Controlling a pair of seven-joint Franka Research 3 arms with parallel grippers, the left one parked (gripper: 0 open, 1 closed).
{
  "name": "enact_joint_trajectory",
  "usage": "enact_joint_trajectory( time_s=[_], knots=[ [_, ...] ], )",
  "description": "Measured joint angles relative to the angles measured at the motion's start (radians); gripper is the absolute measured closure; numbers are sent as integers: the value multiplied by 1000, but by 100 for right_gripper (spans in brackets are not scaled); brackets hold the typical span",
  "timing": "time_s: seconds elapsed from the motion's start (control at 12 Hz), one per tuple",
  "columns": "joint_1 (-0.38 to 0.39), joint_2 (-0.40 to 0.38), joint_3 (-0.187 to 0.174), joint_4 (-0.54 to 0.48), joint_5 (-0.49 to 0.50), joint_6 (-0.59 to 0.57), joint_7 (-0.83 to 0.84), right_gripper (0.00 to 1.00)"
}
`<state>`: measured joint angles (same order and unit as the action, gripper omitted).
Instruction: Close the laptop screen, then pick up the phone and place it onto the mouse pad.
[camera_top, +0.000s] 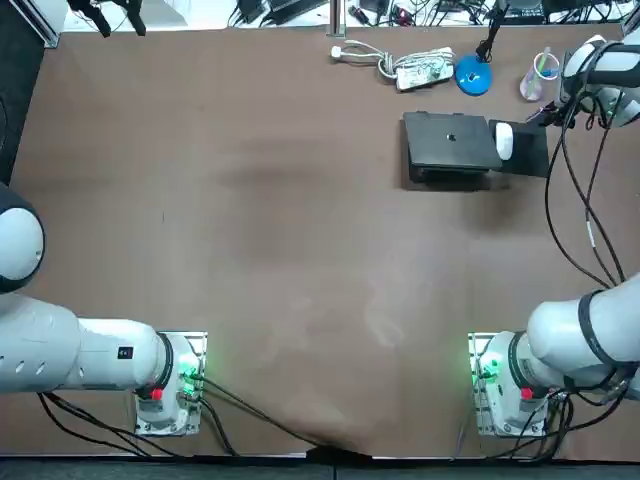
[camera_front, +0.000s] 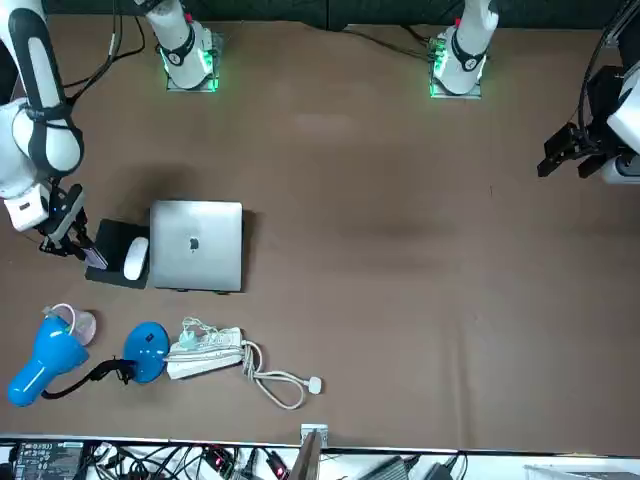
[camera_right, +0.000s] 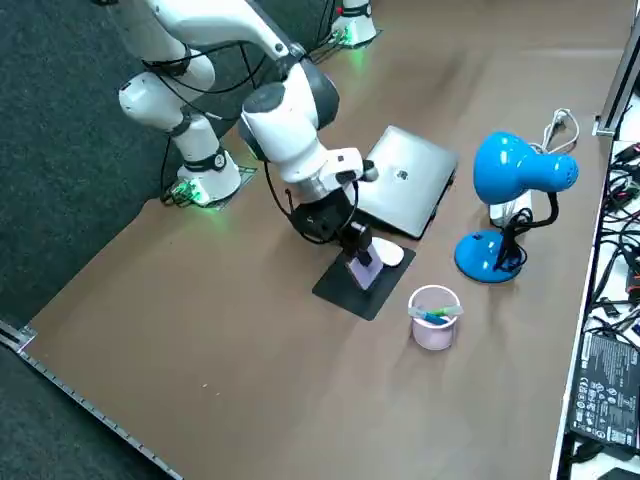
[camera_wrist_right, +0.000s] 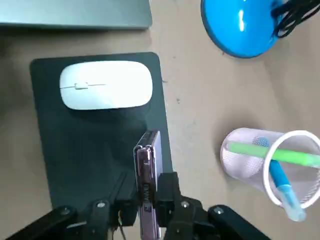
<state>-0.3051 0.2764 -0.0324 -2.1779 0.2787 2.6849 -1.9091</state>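
Closest to the wrist camera is the right arm's black two-finger pincer (camera_wrist_right: 146, 196), its fingers clamped on the flat faces of a slim purplish-grey phone (camera_wrist_right: 146, 162); the phone is held on edge and sticks out past the fingertips; beneath it lies the dark rectangular mouse pad (camera_wrist_right: 90, 150), with a white oval mouse (camera_wrist_right: 106, 85) on the pad's far half and the phone over the bare half; a translucent pink pen cup (camera_wrist_right: 270, 165) stands well clear of the pad; in the front view the silver aluminium laptop (camera_front: 196, 245) sits left of centre with its lid flat down, logo up, so the first part of the task looks finished; the pad lies beside the laptop in the left part of that frame, and the pincer (camera_front: 75, 240) hangs at the pad's outer edge near the left border; from the right side view, in the middle of the frame, the phone (camera_right: 365, 272) points down at the pad (camera_right: 345, 290) with its lower end at or just above the surface; whether it touches I cannot tell; the pick-up is therefore done and the carry looks done as well; what is left, by my judgement, is to lay the phone onto the pad beside the mouse, let the fingers part, and lift away.
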Motion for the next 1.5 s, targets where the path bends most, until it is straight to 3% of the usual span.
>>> enact_joint_trajectory(
  time_s=[0.58,1.5],
  knots=[
    [1,76,0,5,8,119,36,78],
    [22,97,1,-6,10,134,65,78]
  ],
)
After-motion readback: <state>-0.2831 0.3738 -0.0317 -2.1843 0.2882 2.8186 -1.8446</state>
